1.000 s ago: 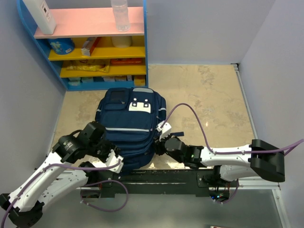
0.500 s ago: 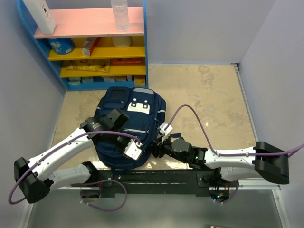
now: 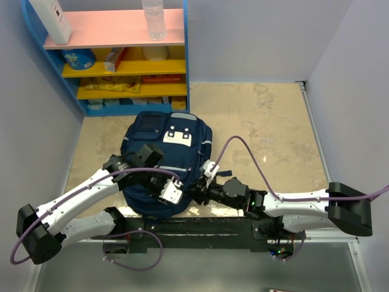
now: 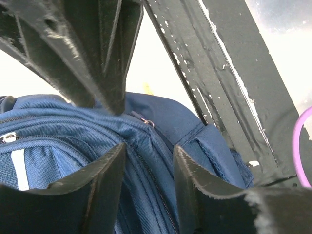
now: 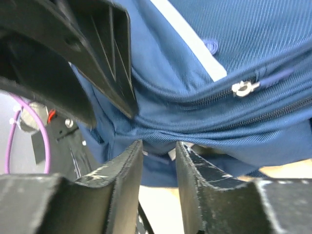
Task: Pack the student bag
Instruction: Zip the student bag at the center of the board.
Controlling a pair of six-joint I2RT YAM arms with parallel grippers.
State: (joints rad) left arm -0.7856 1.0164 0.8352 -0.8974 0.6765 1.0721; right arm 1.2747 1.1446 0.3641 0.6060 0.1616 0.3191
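The student bag (image 3: 164, 155), navy with grey stripes and a white patch, lies flat on the table between the two arms. My left gripper (image 3: 172, 193) hovers over its near end, open. In the left wrist view its fingertips (image 4: 150, 148) straddle a zipper line on the student bag (image 4: 73, 126), with a small zipper pull (image 4: 147, 123) just beyond them. My right gripper (image 3: 197, 193) is at the bag's near right edge, open. Seen from the right wrist, the gripper (image 5: 158, 144) meets a fold of the student bag (image 5: 234, 44), below a silver zipper pull (image 5: 245, 87).
A blue shelf unit (image 3: 121, 61) with a pink top stands at the back left, holding a bottle (image 3: 154, 18), a white container (image 3: 51, 21) and snack packs. The black mounting rail (image 3: 200, 228) runs along the near edge. Grey walls close in the left and right sides.
My left arm moved right over the bag's near end, and its jaws widened. My right gripper slid left, closer to the bag's near right edge.
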